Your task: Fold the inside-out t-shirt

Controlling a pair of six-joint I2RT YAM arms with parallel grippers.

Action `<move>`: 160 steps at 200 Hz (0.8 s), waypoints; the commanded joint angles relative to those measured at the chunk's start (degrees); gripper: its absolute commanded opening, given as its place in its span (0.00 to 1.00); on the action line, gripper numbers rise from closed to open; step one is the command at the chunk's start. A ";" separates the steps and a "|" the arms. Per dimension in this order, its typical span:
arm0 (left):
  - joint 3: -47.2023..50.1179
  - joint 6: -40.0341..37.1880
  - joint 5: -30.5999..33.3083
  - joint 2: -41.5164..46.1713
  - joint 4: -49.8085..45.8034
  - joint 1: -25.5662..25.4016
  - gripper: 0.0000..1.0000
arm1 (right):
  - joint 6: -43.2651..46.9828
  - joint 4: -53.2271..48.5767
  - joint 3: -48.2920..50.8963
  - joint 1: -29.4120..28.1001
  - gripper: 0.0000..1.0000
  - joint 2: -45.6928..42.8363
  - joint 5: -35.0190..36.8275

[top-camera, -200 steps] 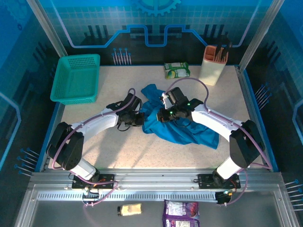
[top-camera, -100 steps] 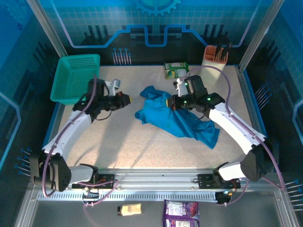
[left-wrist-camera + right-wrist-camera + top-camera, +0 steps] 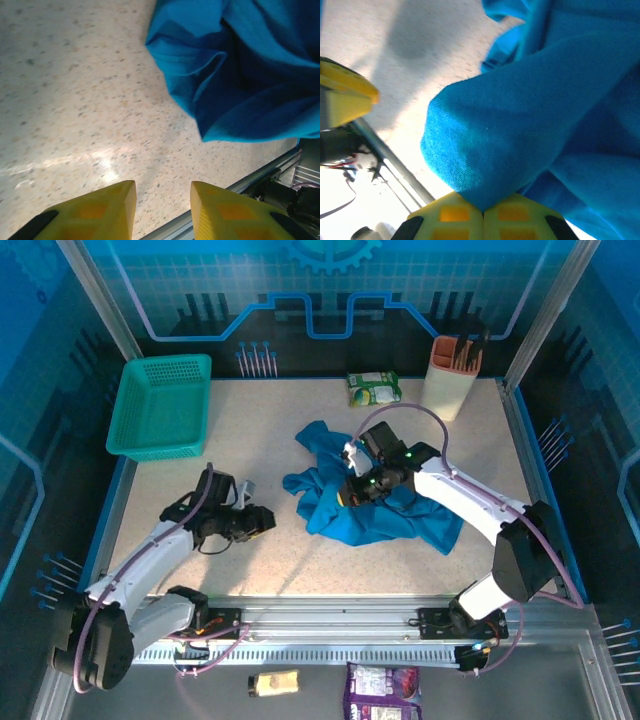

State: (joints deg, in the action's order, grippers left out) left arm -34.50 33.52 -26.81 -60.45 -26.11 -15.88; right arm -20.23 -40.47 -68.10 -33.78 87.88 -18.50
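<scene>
Spreading the crumpled medium-blue cloth t-shirt (image 3: 425,525) mid-frame, we pinch it in our right gripper (image 3: 482,211); our left gripper (image 3: 162,200), narrowly parted, empty, should grab an edge next.

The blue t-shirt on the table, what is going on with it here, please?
Two robot arms are working on folding the t-shirt, which lies crumpled in a heap on the table, not yet folded. The right gripper is shut on a fold of the cloth. The left gripper is open and holds nothing; it hangs over bare table just beside the shirt.
</scene>
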 commanded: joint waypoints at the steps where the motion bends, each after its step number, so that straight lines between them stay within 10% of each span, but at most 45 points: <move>1: -0.82 3.89 -0.42 -4.08 9.63 -2.76 0.39 | 1.91 -6.64 3.59 1.21 0.00 0.36 7.90; 106: -9.82 9.60 -0.32 -27.65 22.68 -20.23 0.45 | -9.10 7.24 21.77 4.69 0.00 -0.98 10.13; 160: -10.04 15.71 1.69 -34.47 26.11 -26.73 0.46 | -10.40 7.69 22.57 4.96 0.19 -3.73 9.22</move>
State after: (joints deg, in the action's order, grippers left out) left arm -43.05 45.34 -26.28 -92.71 -2.57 -40.07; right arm -29.19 -33.56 -46.44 -29.54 86.85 -8.56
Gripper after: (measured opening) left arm 0.453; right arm 0.138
